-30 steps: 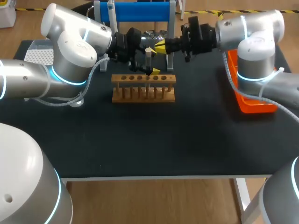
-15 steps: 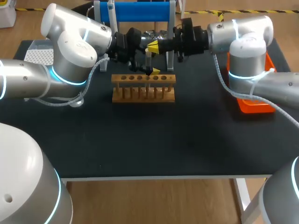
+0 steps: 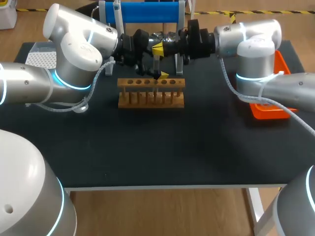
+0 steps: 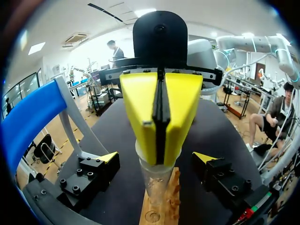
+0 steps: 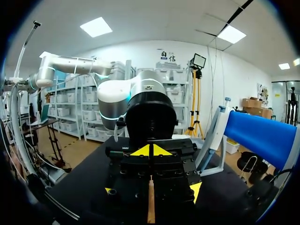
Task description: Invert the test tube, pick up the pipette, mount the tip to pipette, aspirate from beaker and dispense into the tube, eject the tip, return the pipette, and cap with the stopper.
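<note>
My left claw (image 3: 158, 73) sits low at the back of the counter (image 3: 147, 147), just behind the wooden test-tube rack (image 3: 151, 96). In the left wrist view its two fingertips (image 4: 108, 157) stand wide apart, one on each side of the test tube (image 4: 157, 180), and neither touches the glass, so that claw is open around the tube.

The tube stands upright. Its lower end goes down to the rack, in a hole right of the rack's middle. From the head view its top rises clear above the rack.

My right arm comes in from the right and reaches past the middle. My right claw (image 3: 158, 49) is at the top of the tube. The left wrist view shows its yellow fingers (image 4: 140, 117) pressed together with only a thin dark line between them, so it is closed. Their lower ends rest on the pale rim at the tube's mouth. I cannot tell whether anything is pinched between them.

Behind both claws stands the blue-barred pipette stand (image 3: 145, 12), with the pipette (image 5: 213, 136) hanging on it. An orange tray (image 3: 268, 112) lies at the right edge of the counter, under my right arm. A white perforated box (image 3: 42, 56) sits at the far left corner.
</note>
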Available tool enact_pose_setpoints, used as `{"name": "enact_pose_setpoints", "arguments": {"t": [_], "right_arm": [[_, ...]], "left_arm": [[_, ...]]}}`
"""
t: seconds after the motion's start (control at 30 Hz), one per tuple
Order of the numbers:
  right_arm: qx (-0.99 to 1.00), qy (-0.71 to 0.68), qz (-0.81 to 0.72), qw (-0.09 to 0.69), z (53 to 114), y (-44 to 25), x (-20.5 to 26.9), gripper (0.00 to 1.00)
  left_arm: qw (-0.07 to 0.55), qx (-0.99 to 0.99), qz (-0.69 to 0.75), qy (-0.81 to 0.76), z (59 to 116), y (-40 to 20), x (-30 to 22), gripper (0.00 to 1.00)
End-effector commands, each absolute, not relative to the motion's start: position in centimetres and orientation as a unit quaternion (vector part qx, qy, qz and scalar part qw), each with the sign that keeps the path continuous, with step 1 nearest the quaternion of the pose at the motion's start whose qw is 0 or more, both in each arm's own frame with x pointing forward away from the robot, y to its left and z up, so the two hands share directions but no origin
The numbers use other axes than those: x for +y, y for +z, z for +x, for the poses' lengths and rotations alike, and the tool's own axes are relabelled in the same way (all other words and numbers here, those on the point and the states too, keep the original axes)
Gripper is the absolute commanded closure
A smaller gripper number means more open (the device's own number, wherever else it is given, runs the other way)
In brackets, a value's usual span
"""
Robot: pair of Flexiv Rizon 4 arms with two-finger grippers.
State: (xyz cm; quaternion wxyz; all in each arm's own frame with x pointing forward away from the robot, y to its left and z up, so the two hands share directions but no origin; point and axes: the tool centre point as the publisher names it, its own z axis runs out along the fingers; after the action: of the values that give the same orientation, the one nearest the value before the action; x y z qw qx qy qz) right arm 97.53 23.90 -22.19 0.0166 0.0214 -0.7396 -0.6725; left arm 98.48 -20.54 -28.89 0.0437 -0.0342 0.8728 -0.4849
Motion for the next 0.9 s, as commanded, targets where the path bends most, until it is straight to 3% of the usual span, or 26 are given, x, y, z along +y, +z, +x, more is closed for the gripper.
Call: {"name": "enact_pose_setpoints", "arguments": {"t": [0.03,0.57,0.9], "right_arm": [[-0.737,-0.676,0.020,0.022,97.9,-22.8,23.9,1.00],[-0.727,-0.685,0.002,0.039,97.9,-24.4,23.7,1.00],[-0.711,-0.703,0.015,0.023,97.5,-21.6,22.8,1.00]], "left_arm": [[0.043,0.873,-0.034,-0.484,98.5,-28.9,-20.5,0.00],[0.043,0.873,-0.034,-0.484,98.5,-28.9,-20.5,0.00],[0.043,0.873,-0.034,-0.484,98.5,-28.9,-20.5,0.00]]}}
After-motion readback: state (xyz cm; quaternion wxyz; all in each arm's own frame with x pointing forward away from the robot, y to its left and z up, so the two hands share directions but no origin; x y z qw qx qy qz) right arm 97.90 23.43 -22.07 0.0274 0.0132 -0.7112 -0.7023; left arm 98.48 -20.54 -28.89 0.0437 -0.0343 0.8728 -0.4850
